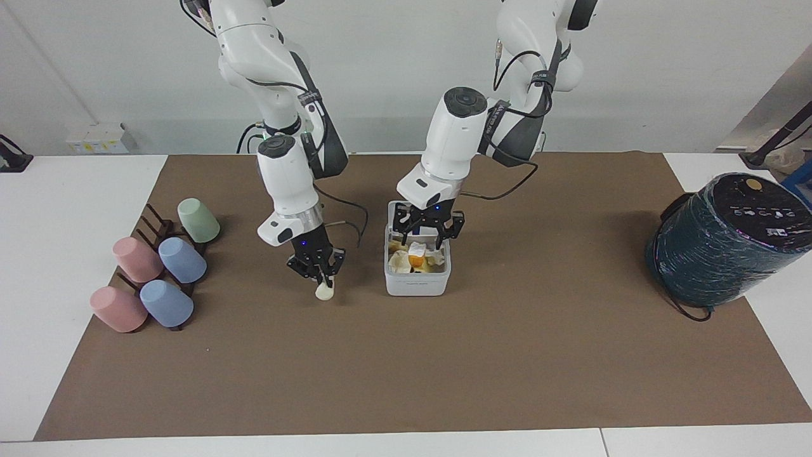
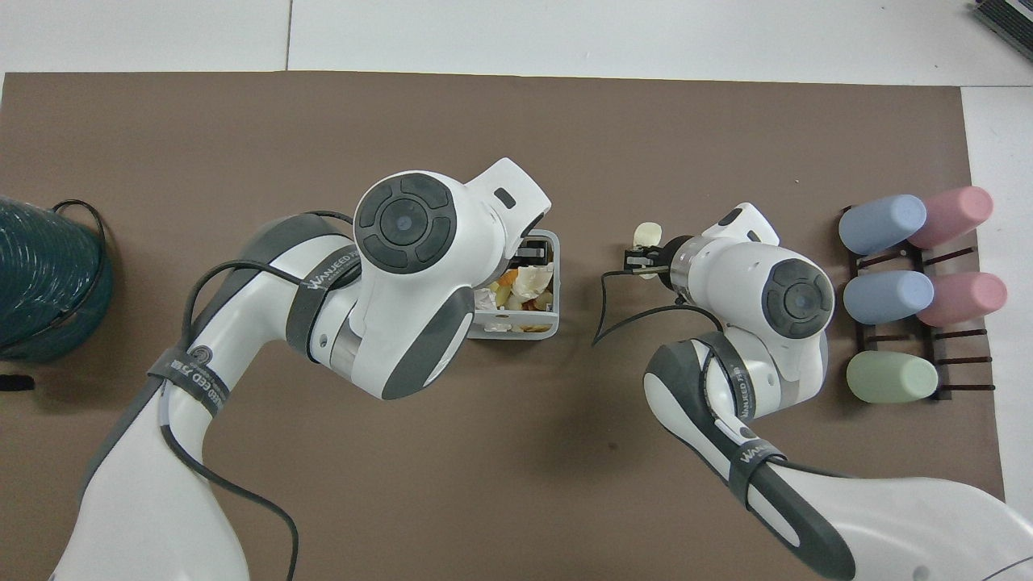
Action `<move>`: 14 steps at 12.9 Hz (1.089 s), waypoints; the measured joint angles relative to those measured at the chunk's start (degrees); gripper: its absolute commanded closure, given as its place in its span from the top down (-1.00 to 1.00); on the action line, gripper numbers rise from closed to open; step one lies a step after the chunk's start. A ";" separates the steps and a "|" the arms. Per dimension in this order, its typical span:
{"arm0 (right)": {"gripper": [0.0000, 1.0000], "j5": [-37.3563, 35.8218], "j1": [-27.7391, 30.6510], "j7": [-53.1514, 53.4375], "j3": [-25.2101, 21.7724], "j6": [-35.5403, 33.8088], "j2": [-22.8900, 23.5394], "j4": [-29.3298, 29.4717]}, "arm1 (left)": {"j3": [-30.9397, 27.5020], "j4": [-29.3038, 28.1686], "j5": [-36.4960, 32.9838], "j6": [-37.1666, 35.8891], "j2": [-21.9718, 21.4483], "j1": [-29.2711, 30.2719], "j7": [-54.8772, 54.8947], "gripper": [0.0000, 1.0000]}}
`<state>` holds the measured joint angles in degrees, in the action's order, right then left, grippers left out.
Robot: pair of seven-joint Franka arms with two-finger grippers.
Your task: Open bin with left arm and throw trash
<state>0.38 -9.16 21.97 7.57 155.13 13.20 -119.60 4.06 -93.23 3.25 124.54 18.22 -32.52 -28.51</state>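
The white bin (image 1: 415, 287) stands mid-mat with its lid up, full of crumpled trash. My left gripper (image 1: 424, 233) hangs open just over the bin, and the orange-and-white piece (image 1: 415, 258) lies inside among the scraps. In the overhead view the left arm covers much of the bin (image 2: 550, 329), and only a little of the left gripper (image 2: 529, 254) shows. Beside the bin, toward the right arm's end, my right gripper (image 1: 321, 274) is shut on the top of a cream-white lump (image 1: 324, 291) low over the mat. The overhead view shows the right gripper (image 2: 641, 260) and the lump (image 2: 646, 234).
Several pastel cups (image 1: 155, 273) lie on a dark rack (image 2: 896, 303) at the right arm's end of the table. A big dark teal cylinder (image 1: 729, 241) with a cable stands at the left arm's end, at the mat's edge (image 2: 40, 282).
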 measured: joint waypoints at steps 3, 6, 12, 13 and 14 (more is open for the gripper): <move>-1.00 0.00 -0.49 11.68 0.15 -10.94 -0.80 6.21 | -1.24 4.40 -0.17 -7.82 -0.23 2.69 0.05 1.00; -1.00 0.57 -2.63 24.69 0.25 -16.80 -0.69 12.15 | -1.56 9.95 -0.28 -18.95 -1.04 11.28 6.54 1.00; -1.00 2.05 -10.31 38.19 0.39 -16.86 4.60 18.48 | -1.98 12.99 -0.37 -27.81 -3.62 28.21 23.78 1.00; -1.00 2.12 -11.41 39.05 0.42 -16.86 5.48 19.09 | -1.96 13.02 -0.69 -29.10 -4.95 29.62 25.30 1.00; -1.00 2.23 -12.54 40.06 0.42 -16.88 6.06 19.44 | -1.93 13.04 -1.37 -30.80 -6.36 30.45 26.05 1.00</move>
<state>2.61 -21.69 62.03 7.99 138.25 19.26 -100.16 2.13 -80.20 1.87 93.74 11.86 -2.07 -2.46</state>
